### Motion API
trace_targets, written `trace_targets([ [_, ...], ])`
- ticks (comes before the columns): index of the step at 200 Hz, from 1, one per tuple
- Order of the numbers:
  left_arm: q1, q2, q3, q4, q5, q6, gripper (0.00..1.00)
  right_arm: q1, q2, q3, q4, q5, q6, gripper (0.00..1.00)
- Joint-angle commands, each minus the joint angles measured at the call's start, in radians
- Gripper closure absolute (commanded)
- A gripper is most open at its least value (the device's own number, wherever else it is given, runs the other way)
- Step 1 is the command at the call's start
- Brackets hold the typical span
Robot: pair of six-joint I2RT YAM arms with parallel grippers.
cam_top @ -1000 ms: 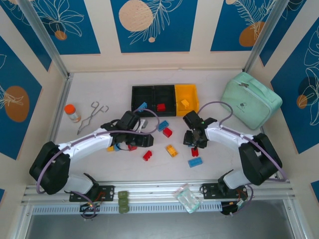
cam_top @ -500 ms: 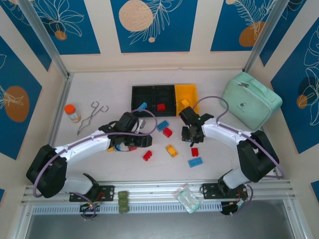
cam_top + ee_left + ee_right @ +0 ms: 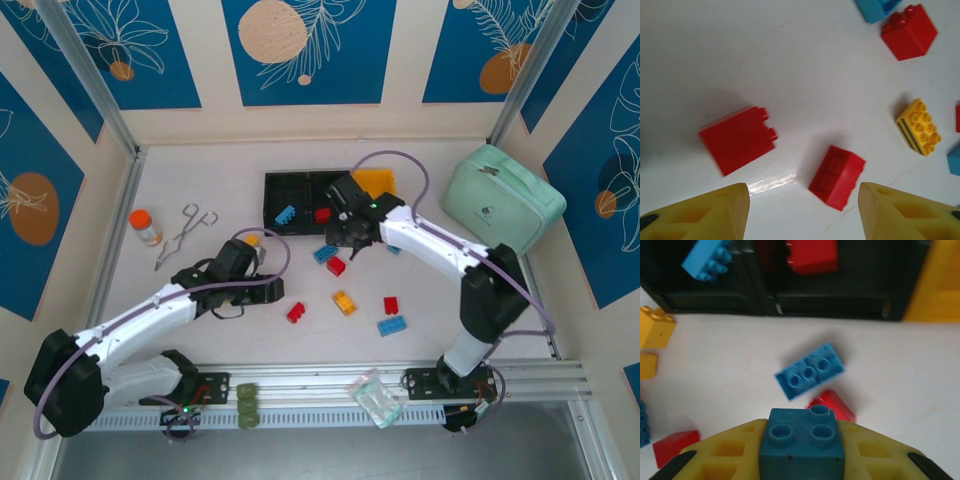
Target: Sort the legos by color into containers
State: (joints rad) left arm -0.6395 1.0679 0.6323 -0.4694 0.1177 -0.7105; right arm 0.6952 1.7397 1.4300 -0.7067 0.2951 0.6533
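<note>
Though blue-walled, white tabletop with legos.

Red legos nr hand

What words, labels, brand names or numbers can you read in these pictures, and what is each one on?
Nothing here reads clearly.
On the mint green pouch: a small dark mark, too small to read.
On the orange-capped bottle: no legible label.
On the blue lego in the right gripper: studs blurred, no lettering legible.
</note>
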Motion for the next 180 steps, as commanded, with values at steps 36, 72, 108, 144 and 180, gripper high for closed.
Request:
trace_targets([
  [36, 0.041, -0.149, -0.074, -0.134, -0.066, -0.041, 0.41, 0.039, 0.271, 0.329, -0.08, -0.08, -0.04, 0.7],
  [72, 0.055, -0.158, -0.083, -0.143, -0.057, -0.037, 0.41, 0.042, 0.427, 0.521, -0.137, -0.096, -0.041, 0.69],
  [108, 0.058, -0.154, -0.092, -0.125, -0.044, -0.042, 0.41, 0.041, 0.571, 0.729, -0.234, -0.068, -0.043, 0.69],
  [144, 0.06, -0.157, -0.101, -0.123, -0.041, -0.044, 0.41, 0.041, 0.689, 0.924, -0.35, -0.009, -0.042, 0.67],
  [180, 0.062, -0.162, -0.107, -0.122, -0.038, -0.048, 0.41, 0.041, 0.746, 1.011, -0.399, 0.024, -0.044, 0.62],
])
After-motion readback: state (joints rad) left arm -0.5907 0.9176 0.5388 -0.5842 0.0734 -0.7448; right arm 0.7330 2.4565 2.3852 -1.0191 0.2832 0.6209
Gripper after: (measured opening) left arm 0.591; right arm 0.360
